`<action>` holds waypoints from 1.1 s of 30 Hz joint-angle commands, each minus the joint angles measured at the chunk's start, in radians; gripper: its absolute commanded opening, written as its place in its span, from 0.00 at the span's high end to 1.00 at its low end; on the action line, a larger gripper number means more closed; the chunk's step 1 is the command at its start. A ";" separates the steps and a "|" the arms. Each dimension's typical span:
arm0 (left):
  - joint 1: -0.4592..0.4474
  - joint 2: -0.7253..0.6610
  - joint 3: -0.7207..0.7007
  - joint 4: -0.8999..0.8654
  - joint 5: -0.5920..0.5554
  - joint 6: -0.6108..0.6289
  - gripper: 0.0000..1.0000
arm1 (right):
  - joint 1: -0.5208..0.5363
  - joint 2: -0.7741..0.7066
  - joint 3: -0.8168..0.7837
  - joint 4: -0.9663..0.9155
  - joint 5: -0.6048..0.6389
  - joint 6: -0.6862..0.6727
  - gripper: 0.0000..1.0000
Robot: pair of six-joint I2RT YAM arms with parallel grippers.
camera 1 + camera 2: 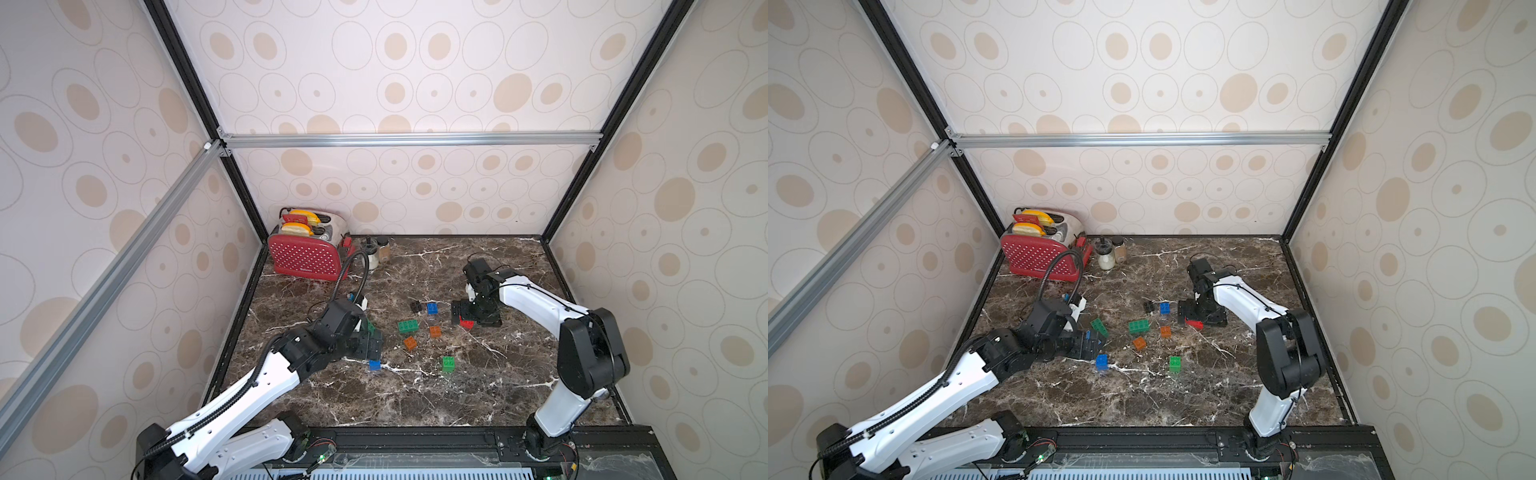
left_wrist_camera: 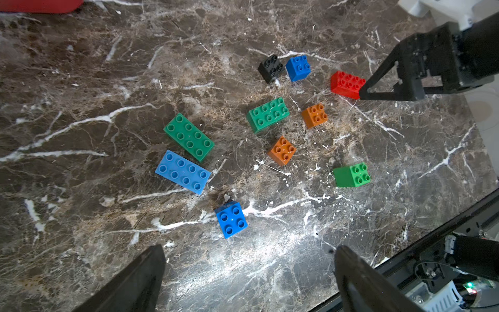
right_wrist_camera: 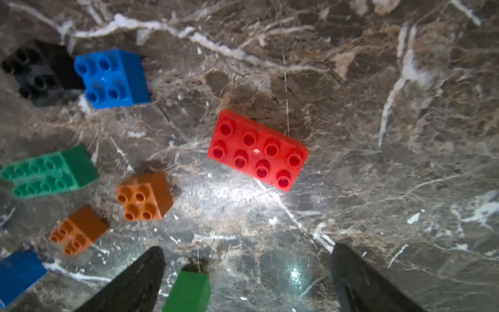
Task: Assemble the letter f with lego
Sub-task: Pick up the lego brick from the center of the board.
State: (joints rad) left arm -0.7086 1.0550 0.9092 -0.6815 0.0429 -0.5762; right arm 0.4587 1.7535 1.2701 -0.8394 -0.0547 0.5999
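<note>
Several lego bricks lie loose on the marble table (image 1: 415, 395). In the left wrist view I see a black square (image 2: 270, 67), blue squares (image 2: 298, 67) (image 2: 231, 219), a red oblong (image 2: 347, 84), green oblongs (image 2: 268, 114) (image 2: 189, 137), orange squares (image 2: 314, 115) (image 2: 282, 150), a green square (image 2: 351, 175) and a flat blue oblong (image 2: 183, 171). My left gripper (image 2: 249, 250) hangs open and holds nothing, near the blue square. My right gripper (image 3: 248, 248) is open just above the red oblong (image 3: 258, 150), with nothing gripped. The green square (image 3: 189, 290) lies on the table beyond its fingers.
A red dotted toaster (image 1: 305, 257) stands in the back left corner, with two small jars (image 1: 376, 253) beside it. Patterned walls close in three sides. A black rail (image 1: 415, 436) runs along the front edge, where both arm bases sit.
</note>
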 commanded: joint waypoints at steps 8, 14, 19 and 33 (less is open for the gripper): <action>0.008 0.071 0.060 -0.089 0.000 0.018 0.01 | -0.004 0.114 0.092 0.014 -0.026 0.182 0.00; 0.008 0.092 0.087 -0.120 -0.020 0.068 0.01 | -0.017 0.159 0.104 0.022 -0.030 0.215 0.00; 0.010 0.111 0.099 -0.135 -0.027 0.096 0.01 | -0.032 0.171 0.101 0.022 -0.031 0.211 0.01; 0.027 0.144 0.102 -0.139 -0.017 0.105 0.01 | -0.037 0.199 0.102 0.045 -0.054 0.187 0.17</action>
State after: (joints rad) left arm -0.6922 1.1938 0.9714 -0.7952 0.0319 -0.4847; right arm 0.4213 1.9228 1.3533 -0.7761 -0.1108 0.7994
